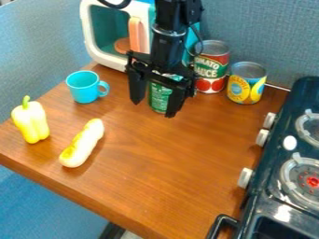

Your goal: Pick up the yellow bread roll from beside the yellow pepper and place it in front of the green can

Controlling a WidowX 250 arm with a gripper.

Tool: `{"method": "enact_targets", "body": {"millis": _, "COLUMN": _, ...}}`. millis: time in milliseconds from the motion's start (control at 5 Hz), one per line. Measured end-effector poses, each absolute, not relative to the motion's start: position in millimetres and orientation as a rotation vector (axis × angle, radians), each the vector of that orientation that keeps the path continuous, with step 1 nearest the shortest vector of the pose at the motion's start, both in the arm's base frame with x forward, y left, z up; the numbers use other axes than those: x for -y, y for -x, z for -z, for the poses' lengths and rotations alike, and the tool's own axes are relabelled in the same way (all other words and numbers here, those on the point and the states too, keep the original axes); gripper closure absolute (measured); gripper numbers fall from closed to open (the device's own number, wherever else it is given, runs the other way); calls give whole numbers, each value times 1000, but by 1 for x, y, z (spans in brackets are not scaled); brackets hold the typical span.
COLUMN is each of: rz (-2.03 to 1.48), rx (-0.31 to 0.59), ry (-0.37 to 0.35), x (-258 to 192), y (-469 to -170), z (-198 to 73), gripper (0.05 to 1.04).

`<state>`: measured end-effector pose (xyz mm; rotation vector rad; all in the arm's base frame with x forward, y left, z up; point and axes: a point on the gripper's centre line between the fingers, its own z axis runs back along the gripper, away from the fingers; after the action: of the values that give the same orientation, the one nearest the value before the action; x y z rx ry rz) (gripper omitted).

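The black gripper (152, 108) hangs down over the back middle of the wooden counter, its two fingers spread wide apart. A green can (160, 97) stands upright on the counter, showing in the gap between them; the right finger overlaps its right side. Whether the can is between the fingers or just behind them, I cannot tell. To the left of the gripper is a turquoise cup (86, 87) with its handle facing right. A tomato sauce can (211, 66) and a yellow and blue can (246, 83) stand to its right.
A toy microwave (103, 55) stands at the back left. On the left side of the counter (163, 172) are a pale yellow pepper (31, 122) and a long yellow and white object (82, 144). A dark stove (272, 186) with white knobs borders the right side.
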<state>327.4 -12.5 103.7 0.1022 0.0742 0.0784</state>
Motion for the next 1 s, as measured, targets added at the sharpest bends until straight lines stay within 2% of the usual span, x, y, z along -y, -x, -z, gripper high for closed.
{"method": "enact_targets", "body": {"millis": 200, "rz": -78, "rx": -105, "ry": -104, "x": 12, "y": -325, "z": -92, "gripper": 82}}
{"method": "enact_targets", "body": {"millis": 400, "rz": -100, "rx": -122, "ry": -78, "x": 6, "y": -311, "z": -65, "gripper": 82}}
{"method": "enact_targets", "body": {"millis": 600, "rz": -116, "rx": -103, "ry": -66, "x": -10, "y": -305, "z": -68, "gripper": 82}}
{"method": "enact_targets", "body": {"millis": 800, "rz": -39, "rx": -121, "ry": -58, "x": -20, "y": -300, "z": -64, "gripper": 82}}
{"method": "enact_targets", "body": {"millis": 1000, "rz": -74, "rx": -151, "ry": -77, "x": -34, "y": -297, "z": -50, "gripper": 82}}
